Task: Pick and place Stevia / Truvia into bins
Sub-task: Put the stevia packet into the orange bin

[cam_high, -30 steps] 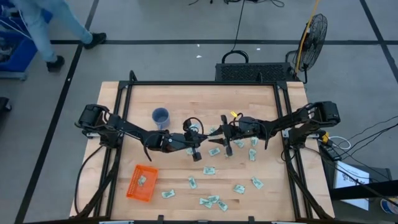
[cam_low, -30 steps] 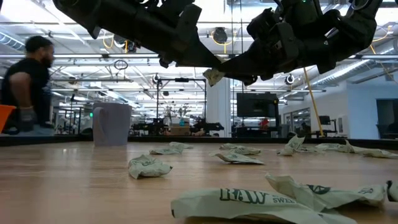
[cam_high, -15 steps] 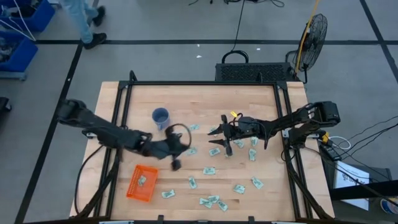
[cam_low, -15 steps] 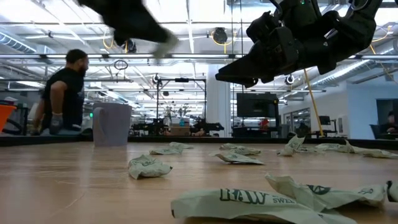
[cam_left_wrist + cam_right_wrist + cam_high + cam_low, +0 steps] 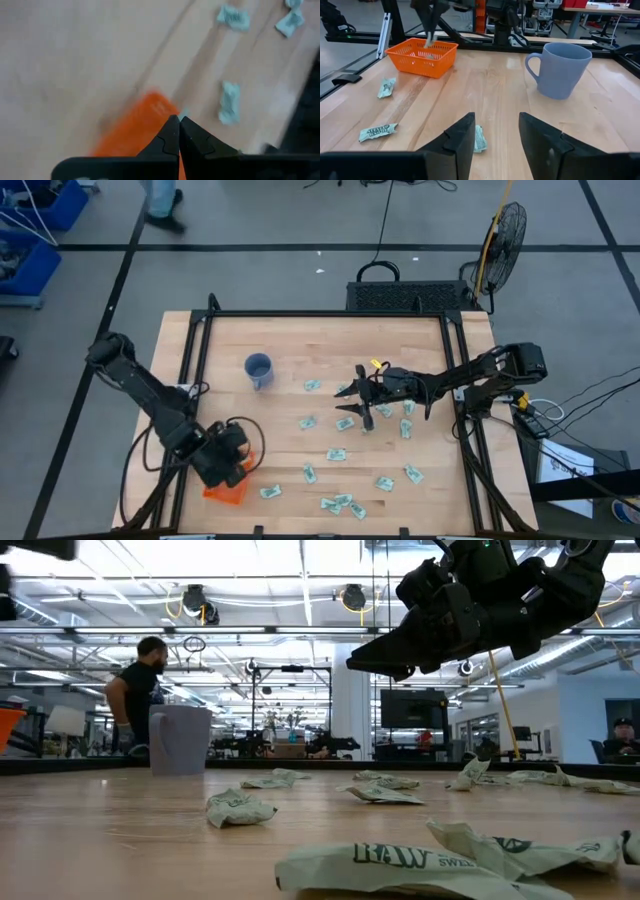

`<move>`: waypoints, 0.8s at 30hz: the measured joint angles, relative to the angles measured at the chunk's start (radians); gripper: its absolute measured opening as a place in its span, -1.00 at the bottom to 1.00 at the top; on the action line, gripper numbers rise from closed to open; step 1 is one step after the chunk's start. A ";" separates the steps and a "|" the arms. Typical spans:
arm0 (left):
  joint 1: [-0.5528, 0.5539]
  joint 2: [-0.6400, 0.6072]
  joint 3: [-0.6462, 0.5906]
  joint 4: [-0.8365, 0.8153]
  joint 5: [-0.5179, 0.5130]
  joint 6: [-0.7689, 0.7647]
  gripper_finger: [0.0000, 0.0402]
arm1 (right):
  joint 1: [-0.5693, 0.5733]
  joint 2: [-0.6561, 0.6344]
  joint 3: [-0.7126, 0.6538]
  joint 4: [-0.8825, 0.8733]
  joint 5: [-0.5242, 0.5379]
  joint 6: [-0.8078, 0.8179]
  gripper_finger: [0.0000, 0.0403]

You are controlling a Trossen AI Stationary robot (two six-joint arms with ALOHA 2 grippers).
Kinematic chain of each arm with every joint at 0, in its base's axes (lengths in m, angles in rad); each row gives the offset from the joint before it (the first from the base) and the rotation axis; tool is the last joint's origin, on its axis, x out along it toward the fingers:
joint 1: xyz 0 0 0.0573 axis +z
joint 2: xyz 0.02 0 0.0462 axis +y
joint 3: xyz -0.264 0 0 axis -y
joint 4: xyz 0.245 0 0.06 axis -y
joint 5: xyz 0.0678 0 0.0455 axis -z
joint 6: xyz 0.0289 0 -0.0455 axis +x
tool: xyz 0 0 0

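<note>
Pale green and white Stevia sachets [image 5: 340,453] lie flat and scattered over the middle and near-right of the table. The orange mesh basket [image 5: 222,492] stands near the near-left corner and also shows in the right wrist view as the orange basket [image 5: 422,55]. My left gripper [image 5: 232,470] hangs over the basket, shut on a sachet. In its own view my left gripper [image 5: 178,122] covers part of the basket [image 5: 135,127]. My right gripper [image 5: 355,408] hovers open above the table's middle. In its wrist view my right gripper [image 5: 496,135] stands over one sachet [image 5: 479,138] without touching it. My left gripper pinches a sachet between its shut fingertips, coming from above and pointing down. Only a small pale green corner [image 5: 184,114] shows past the fingertips. The sachet is lifted clear, above the orange basket.
A blue cup [image 5: 258,368] stands upright toward the far left of the table; it also shows as the cup [image 5: 560,70]. Black frame rails [image 5: 190,360] run along the table's left and right sides. Bare wood lies between the cup and the basket. A person stands in the room beyond.
My left arm has swung fast from the table's middle, beside the right gripper, toward the near-left corner and now hangs over the orange basket, still shut on the sachet it carried. A person in the background has walked across the room.
</note>
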 joint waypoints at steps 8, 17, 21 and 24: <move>-0.071 0.119 0.000 -0.093 0.182 -0.347 -0.96 | 0.000 0.000 0.000 0.000 0.000 0.000 -0.29; -0.060 0.207 0.000 -0.099 0.239 -0.367 -0.80 | 0.000 0.000 0.000 0.000 0.000 0.007 -0.28; -0.038 0.207 0.000 -0.099 0.238 -0.319 -0.66 | 0.000 0.000 0.000 0.000 0.000 0.007 -0.28; -0.016 0.205 0.000 -0.098 0.238 -0.271 -0.59 | 0.000 0.000 0.000 0.001 0.000 0.006 -0.27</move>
